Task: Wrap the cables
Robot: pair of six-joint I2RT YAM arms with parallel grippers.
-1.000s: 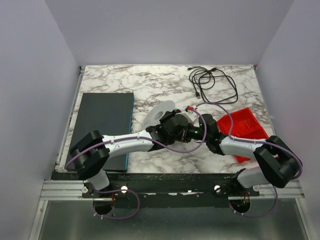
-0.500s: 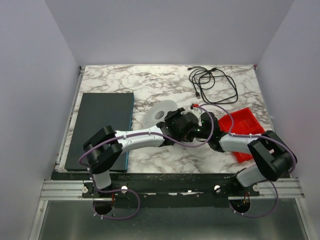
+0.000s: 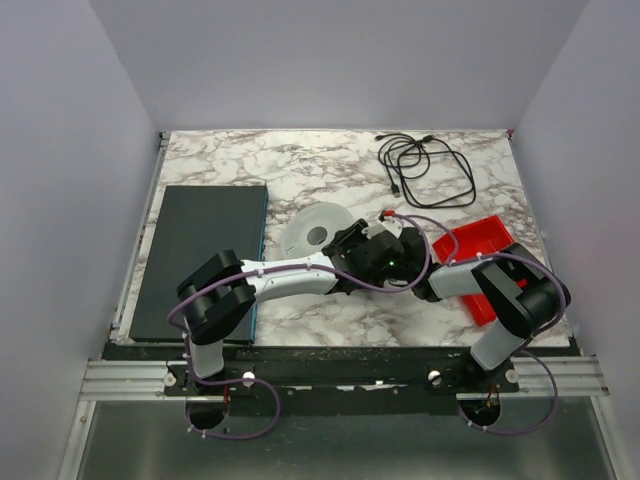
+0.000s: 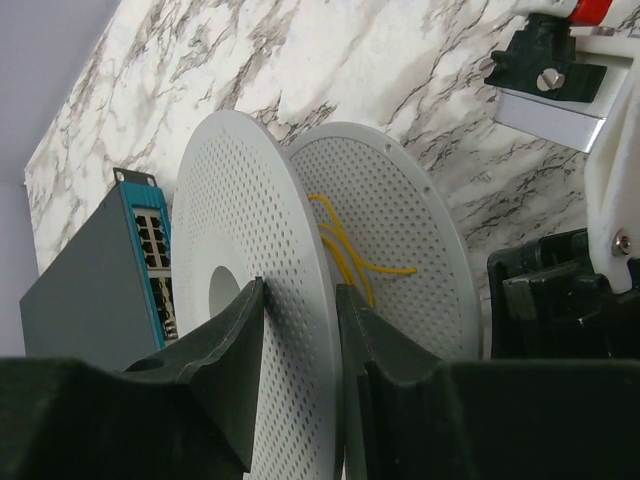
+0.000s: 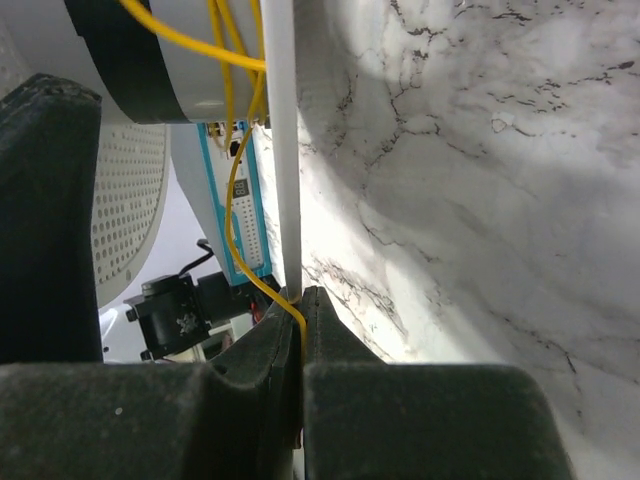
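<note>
Left wrist view: the left gripper (image 4: 297,300) is part open around the near flange of the white perforated plastic spool (image 4: 230,220), which stands on edge.

Right wrist view: the right gripper (image 5: 300,303) is pinched together on a thin yellow cord (image 5: 228,200) that runs up to the spool.

Top view: the loose tangle of thin black cables (image 3: 408,155) lies well apart from the spool, beyond it and to its right. The right arm looks the nearer one.
</note>
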